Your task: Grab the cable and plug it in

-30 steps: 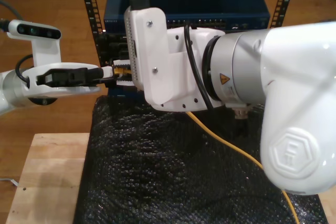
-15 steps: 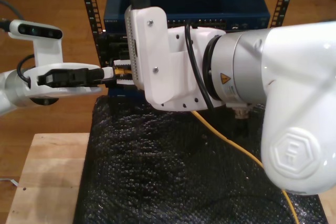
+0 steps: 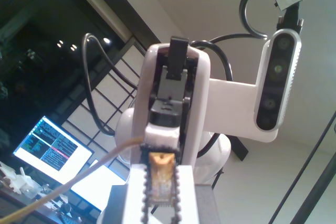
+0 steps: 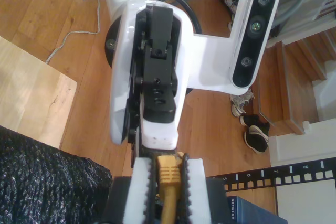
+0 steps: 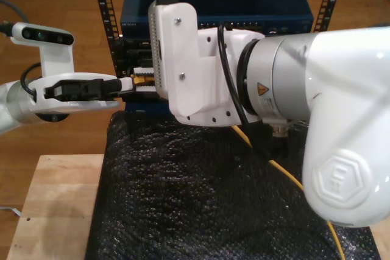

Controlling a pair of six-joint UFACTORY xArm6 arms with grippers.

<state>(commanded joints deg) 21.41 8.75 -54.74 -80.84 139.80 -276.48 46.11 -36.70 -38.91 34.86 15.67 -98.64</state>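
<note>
Cable [image 5: 141,78] plug higher than before

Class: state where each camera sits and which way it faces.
Exterior view: above the black bubbly mat, facing the blue rack unit; both white arms show.
First wrist view: on my first gripper, tilted up toward the ceiling.
Second wrist view: on my second gripper, tilted down toward the wooden floor.
Shared: both wrist views show the orange-yellow network cable.
</note>
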